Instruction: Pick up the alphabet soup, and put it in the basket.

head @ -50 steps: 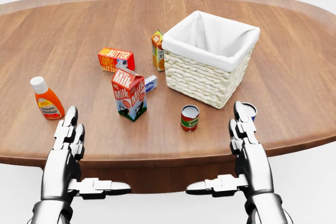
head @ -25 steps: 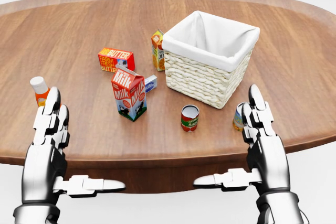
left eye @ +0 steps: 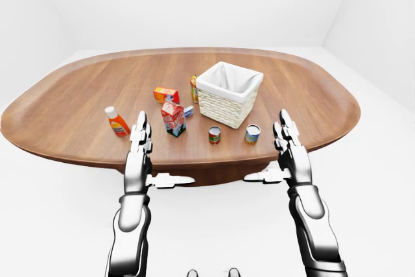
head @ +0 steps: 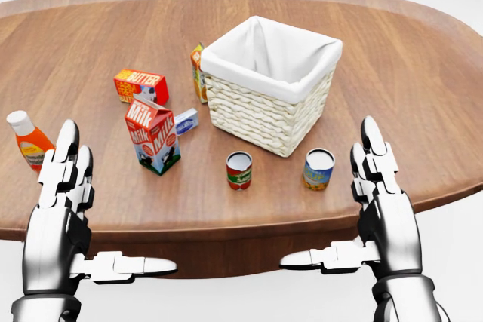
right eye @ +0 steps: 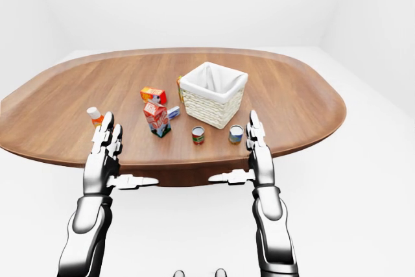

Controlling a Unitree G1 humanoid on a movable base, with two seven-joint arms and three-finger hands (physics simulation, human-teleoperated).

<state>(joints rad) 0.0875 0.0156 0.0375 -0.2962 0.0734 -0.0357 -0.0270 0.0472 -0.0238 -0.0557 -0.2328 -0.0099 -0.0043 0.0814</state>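
Blue-and-yellow alphabet soup can stands untouched beside the basket; both hands, left hand and right hand, are released, so next I reach.

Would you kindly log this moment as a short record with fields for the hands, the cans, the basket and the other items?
left hand: open, empty, at the table edge
right hand: open, empty, right of the cans
red can: upright, below the basket
blue-and-yellow can: upright, right of the red can
basket: white-lined, nothing visible inside
others: milk carton, butter box, ketchup bottle
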